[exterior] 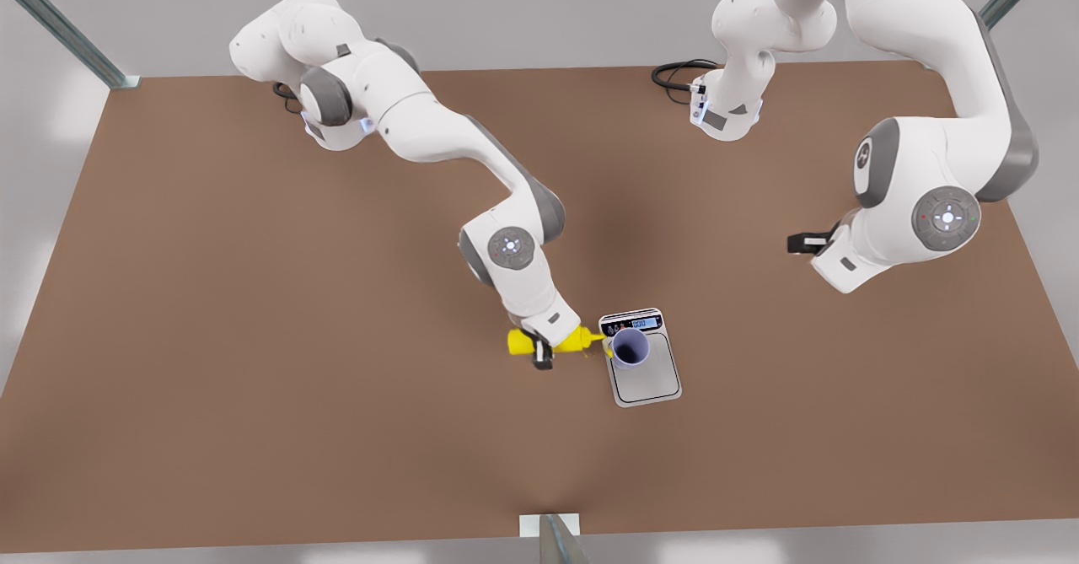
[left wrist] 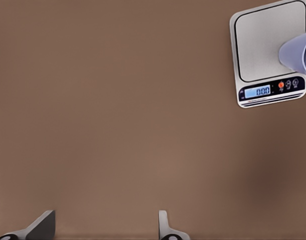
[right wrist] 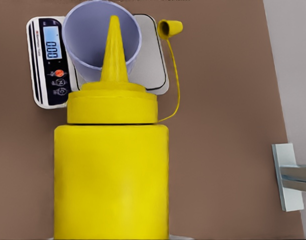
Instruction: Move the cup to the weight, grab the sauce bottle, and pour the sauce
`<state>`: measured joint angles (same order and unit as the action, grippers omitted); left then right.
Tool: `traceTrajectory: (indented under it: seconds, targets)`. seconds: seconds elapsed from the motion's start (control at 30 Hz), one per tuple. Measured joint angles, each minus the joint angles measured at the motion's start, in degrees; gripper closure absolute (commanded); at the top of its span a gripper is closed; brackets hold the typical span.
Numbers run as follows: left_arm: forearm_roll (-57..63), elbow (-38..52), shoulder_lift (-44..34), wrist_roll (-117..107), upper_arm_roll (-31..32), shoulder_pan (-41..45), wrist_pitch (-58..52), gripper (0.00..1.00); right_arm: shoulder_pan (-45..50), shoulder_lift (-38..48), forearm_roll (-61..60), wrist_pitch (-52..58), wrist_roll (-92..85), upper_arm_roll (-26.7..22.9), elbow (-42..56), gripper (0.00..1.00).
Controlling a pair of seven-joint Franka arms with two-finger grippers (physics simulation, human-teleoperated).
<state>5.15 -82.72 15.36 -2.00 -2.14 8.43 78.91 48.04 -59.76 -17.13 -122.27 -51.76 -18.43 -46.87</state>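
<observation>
Brown table (exterior: 253,378). Weight (exterior: 647,374) just right of table centre, display strip at its 12 o'clock end. Cup (exterior: 630,347) upright on the plate near the display. Sauce bottle (exterior: 556,341) tipped flat at the cup's 9 o'clock, nozzle at its rim, clamped in right tool (exterior: 541,353). Left tool (left wrist: 105,227) at 2 o'clock, waiting, fingers spread, holding nothing.

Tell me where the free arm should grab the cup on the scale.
Probably its side wall, below the rim: the cup stands upright, has no handle and widens upward. Come with the left gripper from the front view's right; the bottle in the right gripper blocks the other side.
</observation>
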Motion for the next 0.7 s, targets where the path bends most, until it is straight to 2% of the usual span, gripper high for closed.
traceTrajectory:
  seconds: [0.23,0.7]
  targets:
    - [-0.2,-0.1,-0.1,1.0,0.2,0.1,-0.9,0.0,2.4,-2.1,2.3,-6.0,15.0,0.2,1.4,0.58]
    - [-1.2,-0.3,0.3,2.1,0.2,0.0,-0.7,0.0,5.8,-2.9,19.9,-1.5,26.9,0.4,1.3,0.58]
